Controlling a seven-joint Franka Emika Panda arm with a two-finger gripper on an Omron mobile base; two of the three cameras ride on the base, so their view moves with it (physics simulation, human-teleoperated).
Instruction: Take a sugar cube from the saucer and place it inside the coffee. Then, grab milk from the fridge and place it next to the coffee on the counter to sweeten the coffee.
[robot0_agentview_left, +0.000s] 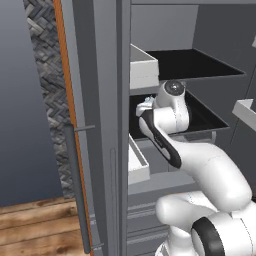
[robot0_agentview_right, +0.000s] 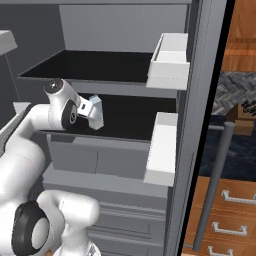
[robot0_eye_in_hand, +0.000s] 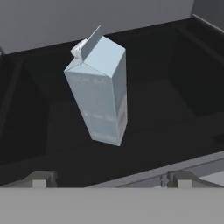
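while claw (robot0_eye_in_hand: 109, 179) stands open, holding nothing, milk (robot0_eye_in_hand: 99, 94) stands on dark fridge shelf (robot0_eye_in_hand: 175, 105) ahead, apart. carton likely light, thin-walled, crushable; grip flat sides at mid-body, below gabled top.

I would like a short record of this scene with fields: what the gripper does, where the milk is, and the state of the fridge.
gripper: open, holding nothing, aimed at the milk
milk: standing on a dark fridge shelf, apart from the fingertips
fridge: door open, arm reaching inside at the middle shelf
step: milk not yet grasped
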